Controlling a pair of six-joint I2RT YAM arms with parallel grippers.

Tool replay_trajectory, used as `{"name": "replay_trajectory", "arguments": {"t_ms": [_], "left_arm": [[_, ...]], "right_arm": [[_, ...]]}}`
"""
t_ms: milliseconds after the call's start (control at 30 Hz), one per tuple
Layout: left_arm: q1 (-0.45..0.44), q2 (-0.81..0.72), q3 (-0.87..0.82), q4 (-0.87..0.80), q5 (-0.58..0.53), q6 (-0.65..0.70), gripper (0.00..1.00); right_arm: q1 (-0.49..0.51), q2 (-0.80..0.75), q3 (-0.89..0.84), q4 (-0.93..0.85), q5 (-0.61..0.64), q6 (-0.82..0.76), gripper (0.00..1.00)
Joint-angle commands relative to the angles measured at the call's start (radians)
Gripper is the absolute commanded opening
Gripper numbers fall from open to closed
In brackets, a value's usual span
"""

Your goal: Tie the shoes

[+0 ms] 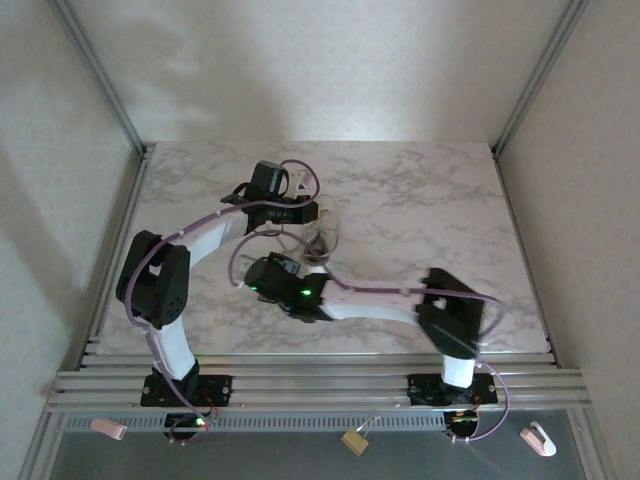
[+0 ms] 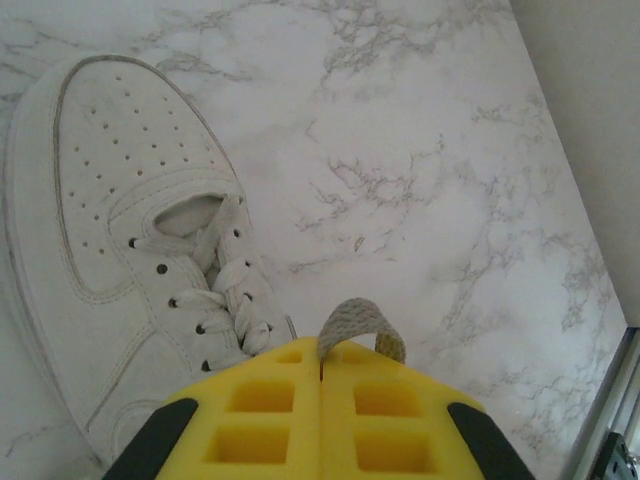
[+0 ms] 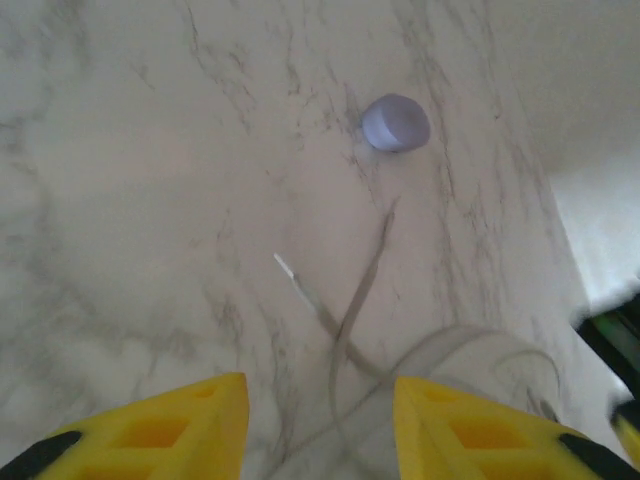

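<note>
The white sneaker (image 2: pixel 120 250) lies on the marble table (image 2: pixel 430 150), toe pointing away, in the left wrist view. My left gripper (image 2: pixel 322 345) is shut on a loop of white lace (image 2: pixel 362 322) just right of the shoe's eyelets. From above, the left gripper (image 1: pixel 308 210) hovers over the shoe (image 1: pixel 320 240), which the arms partly hide. My right gripper (image 3: pixel 320 400) stands open above two loose lace ends (image 3: pixel 345 310) that cross on the table. A blurred white part of the shoe (image 3: pixel 470 355) curves by its right finger. In the top view the right gripper (image 1: pixel 262 275) sits left of the shoe.
A small round purple object (image 3: pixel 395 122) rests on the table beyond the lace ends. Grey walls and metal posts close in the table on three sides. Below the front rail lie a padlock (image 1: pixel 355 440) and two pinkish items (image 1: pixel 108 428) (image 1: pixel 538 438).
</note>
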Motion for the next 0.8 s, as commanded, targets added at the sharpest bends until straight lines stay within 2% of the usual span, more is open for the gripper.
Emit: {"name": "replay_trajectory", "arguments": {"t_ms": [0, 167, 200, 300, 400, 467, 567, 767], "left_arm": [[0.001, -0.029, -0.038, 0.069, -0.036, 0.015, 0.0], [0.0, -0.109, -0.175, 0.22, -0.138, -0.02, 0.0], [-0.001, -0.125, -0.207, 0.257, -0.141, -0.032, 0.0], [-0.007, -0.166, -0.292, 0.356, -0.153, -0.058, 0.0], [-0.019, -0.221, -0.403, 0.481, -0.187, -0.087, 0.0], [-0.024, -0.252, -0.473, 0.567, -0.195, -0.112, 0.0], [-0.036, -0.28, -0.552, 0.672, -0.196, -0.137, 0.0], [-0.071, -0.302, -0.65, 0.825, -0.201, -0.157, 0.0]], "right_arm": [[0.011, -0.216, -0.159, 0.058, -0.12, 0.288, 0.45], [-0.063, -0.471, -0.353, 0.051, -0.009, 0.553, 0.51], [-0.105, -0.523, -0.381, 0.047, -0.004, 0.61, 0.53], [-0.281, -0.642, -0.447, 0.04, -0.104, 0.742, 0.55], [-0.446, -0.658, -0.406, -0.09, -0.12, 0.89, 0.53], [-0.554, -0.621, -0.364, -0.135, -0.197, 0.939, 0.52], [-0.672, -0.485, -0.249, -0.143, -0.454, 0.936, 0.52], [-0.692, -0.087, 0.116, -0.231, -0.885, 0.799, 0.51]]}}
